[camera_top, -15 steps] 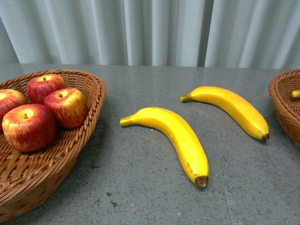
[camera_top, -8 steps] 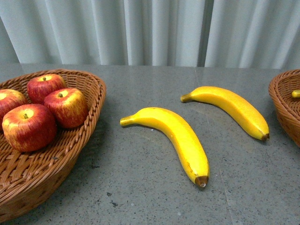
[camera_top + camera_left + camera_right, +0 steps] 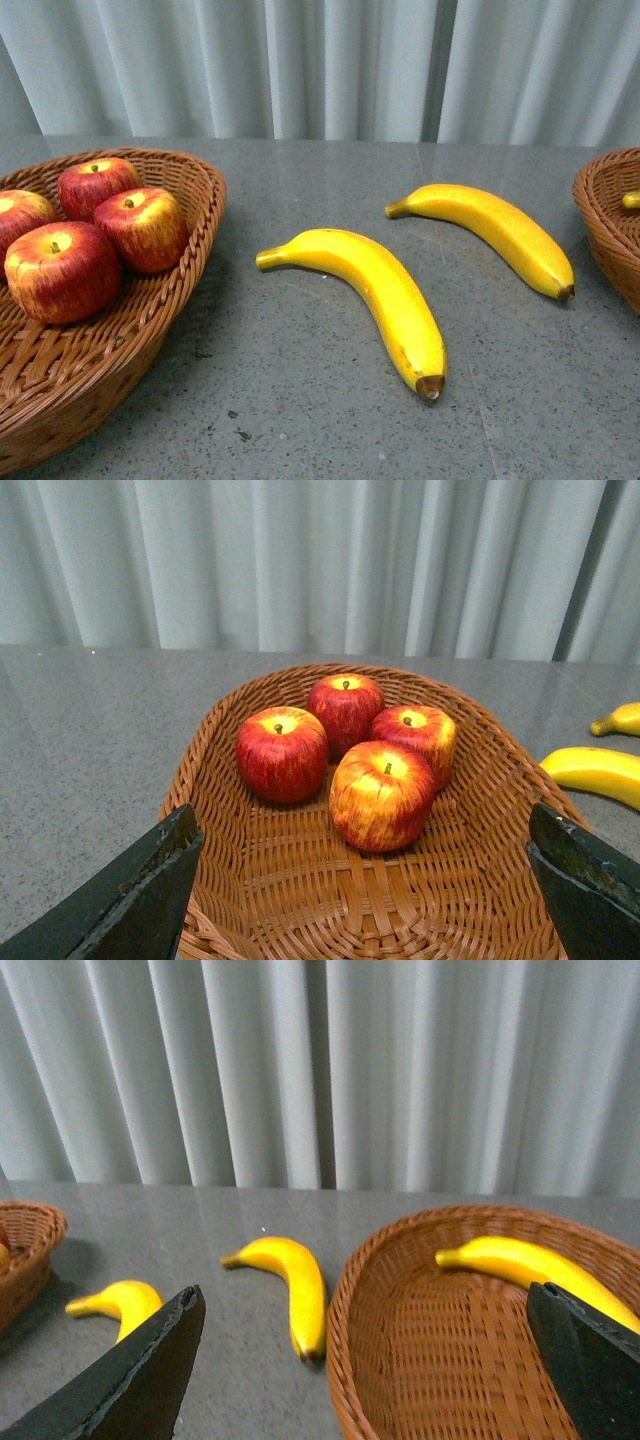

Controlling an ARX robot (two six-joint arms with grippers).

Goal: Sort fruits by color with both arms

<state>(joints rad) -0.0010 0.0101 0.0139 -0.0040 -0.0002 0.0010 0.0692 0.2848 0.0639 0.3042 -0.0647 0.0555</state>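
Bananas lie loose on the grey table (image 3: 300,420) at the centre of the front view, both set on a diagonal. The left banana (image 3: 375,295) runs from its stem at mid-frame down to a brown tip at lower centre-right. The right banana (image 3: 495,232), beyond it and apart from it, runs from a stem near the centre to a brown tip close to the right edge. Each bows with its hollow side toward the lower left.

A third banana (image 3: 530,1265) rests in the right basket (image 3: 350,1290). The wrist view shows it beyond the right gripper (image 3: 365,1305), whose fingers (image 3: 140,1370) stand spread wide, touching nothing and holding nothing. One finger hides part of the left banana there. In the front view the right edge cuts the basket off, and only the end of the third banana shows.

Four apples (image 3: 385,795) sit stems up, bunched close together, in the left basket (image 3: 215,750). They are framed between the fingers of the left gripper (image 3: 362,825), likewise spread and empty, clear of the fruit. In the front view this basket fills the lower left, and the frame edge cuts off one apple. A pale pleated curtain (image 3: 320,60) hangs behind the table.
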